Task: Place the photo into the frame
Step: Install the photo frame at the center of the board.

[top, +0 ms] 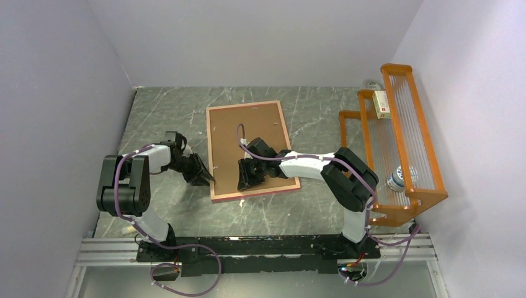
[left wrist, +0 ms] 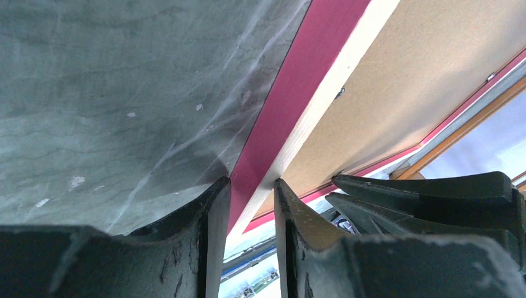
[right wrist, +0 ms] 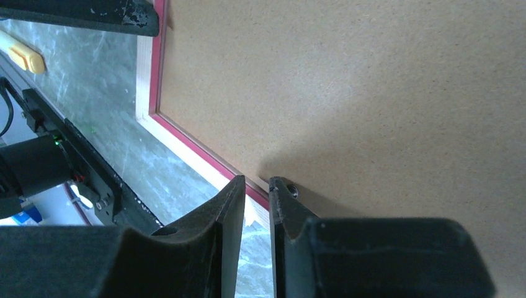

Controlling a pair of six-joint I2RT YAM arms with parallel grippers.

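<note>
The frame (top: 254, 194) lies back up on the dark table, pink edge showing round the brown backing board (top: 248, 133) that fills it. The photo is hidden. My left gripper (top: 208, 179) is at the frame's left rail near the front corner. In the left wrist view its fingertips (left wrist: 252, 181) straddle the rail, still open, pink face (left wrist: 291, 93) towards one finger and pale wood towards the other. My right gripper (top: 244, 186) hovers over the near rail. Its jaws (right wrist: 257, 180) stand a narrow gap apart with nothing between them, one tip beside a small fitting on the board.
An orange wire rack (top: 397, 143) stands against the right wall, holding a white box (top: 382, 104) and a can (top: 402, 178). Grey walls close in left, back and right. The arms' mounting rail (top: 248, 248) runs along the near edge.
</note>
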